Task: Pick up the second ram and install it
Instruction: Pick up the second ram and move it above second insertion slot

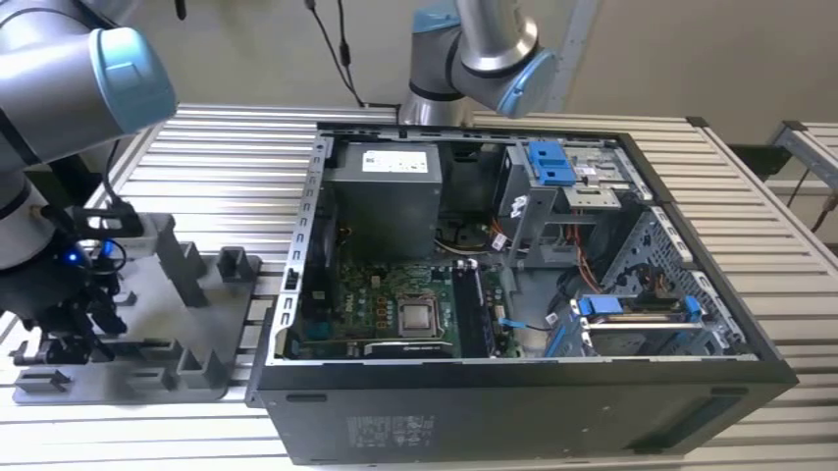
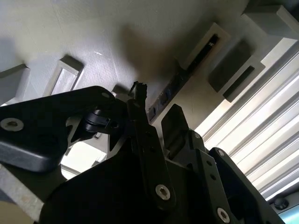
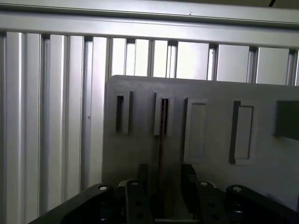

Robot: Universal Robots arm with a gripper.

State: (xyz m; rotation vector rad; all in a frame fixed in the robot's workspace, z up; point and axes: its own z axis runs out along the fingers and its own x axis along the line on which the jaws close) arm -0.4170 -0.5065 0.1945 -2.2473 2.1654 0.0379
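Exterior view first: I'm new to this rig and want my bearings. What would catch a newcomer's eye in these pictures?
The big open PC case dominates the exterior view. On that view's left the arm bends over a grey tray. In the first wrist view the open pincer straddles the second ram, standing on edge in a tray slot.

Slatted metal table point(image 1: 223, 147), plain beige wall point(image 1: 235, 49)

Robotics lab or workshop: slatted aluminium table point(image 1: 235, 137), opened PC case point(image 1: 524, 417), grey fixture tray point(image 1: 131, 388), robot arm point(image 1: 66, 78).
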